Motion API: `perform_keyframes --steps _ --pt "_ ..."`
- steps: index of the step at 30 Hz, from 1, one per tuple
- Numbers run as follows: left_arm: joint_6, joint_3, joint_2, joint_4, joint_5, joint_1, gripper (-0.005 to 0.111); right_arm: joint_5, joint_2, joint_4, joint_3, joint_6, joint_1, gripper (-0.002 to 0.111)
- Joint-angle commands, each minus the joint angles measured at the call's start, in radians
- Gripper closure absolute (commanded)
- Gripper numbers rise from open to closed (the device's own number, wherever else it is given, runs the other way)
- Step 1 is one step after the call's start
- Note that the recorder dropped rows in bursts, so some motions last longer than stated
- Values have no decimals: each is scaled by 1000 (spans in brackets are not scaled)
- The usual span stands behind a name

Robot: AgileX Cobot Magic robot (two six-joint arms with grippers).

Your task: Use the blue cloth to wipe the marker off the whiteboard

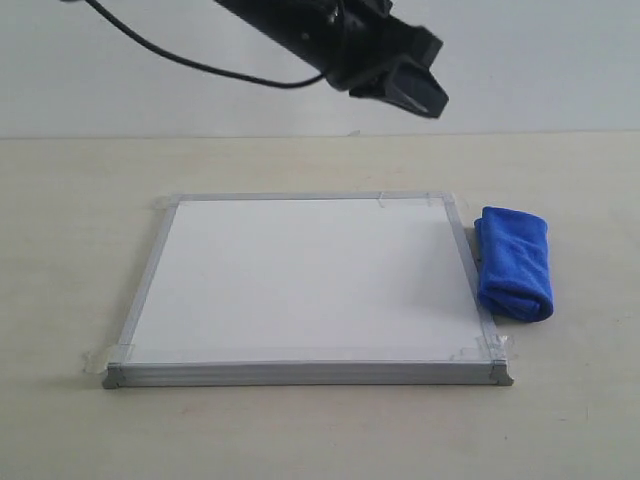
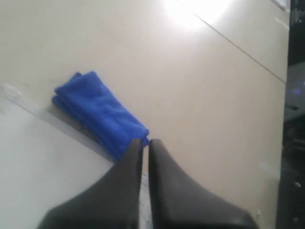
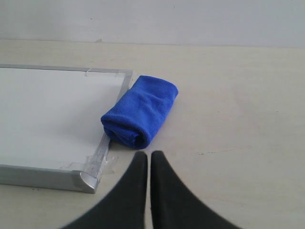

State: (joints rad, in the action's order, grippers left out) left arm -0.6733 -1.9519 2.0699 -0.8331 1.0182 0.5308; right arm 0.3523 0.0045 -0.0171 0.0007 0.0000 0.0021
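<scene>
The cloth (image 1: 515, 262) lies on the table (image 1: 80, 200), folded into a thick roll and touching the outside of the board (image 1: 300, 280) frame on its right side. No red marker shows on the white face in any view. The cloth is judged light, soft and compressible, unlikely to slip. The best hold is across the middle of the roll, pinching all layers so it does not unfold. The left gripper (image 2: 145, 143) has its jaws together and empty, its tips high above the table, clear of the cloth. The right gripper (image 3: 148, 155) likewise has its jaws pressed together on nothing. The roll's end lies well ahead of and below its tips, apart from them. Either gripper must open before any pickup.
</scene>
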Motion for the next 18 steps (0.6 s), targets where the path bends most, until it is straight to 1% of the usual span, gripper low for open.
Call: perform_keyframes --steps 1,5,6,7,8,10,15,18 --pt "33 21 -142 76 -69 21 102 -8 -4 2 -1 0 -2 108" --pt "89 90 -269 242 -153 61 102 -8 -4 2 -1 0 -2 108" --pt "115 137 -322 289 -185 72 102 -8 -4 2 -1 0 -2 108" --pt "121 168 -352 295 -196 72 102 -8 -4 2 -1 0 -2 108" --pt "121 234 -405 293 -228 72 102 -8 -4 2 -1 0 -2 108" --pt "121 319 -463 293 -269 72 102 -8 -4 2 -1 0 -2 108" --pt "137 562 -616 291 -426 72 102 -8 -4 2 -1 0 -2 108" --pt "135 713 -716 269 -498 72 102 -8 -4 2 -1 0 -2 108"
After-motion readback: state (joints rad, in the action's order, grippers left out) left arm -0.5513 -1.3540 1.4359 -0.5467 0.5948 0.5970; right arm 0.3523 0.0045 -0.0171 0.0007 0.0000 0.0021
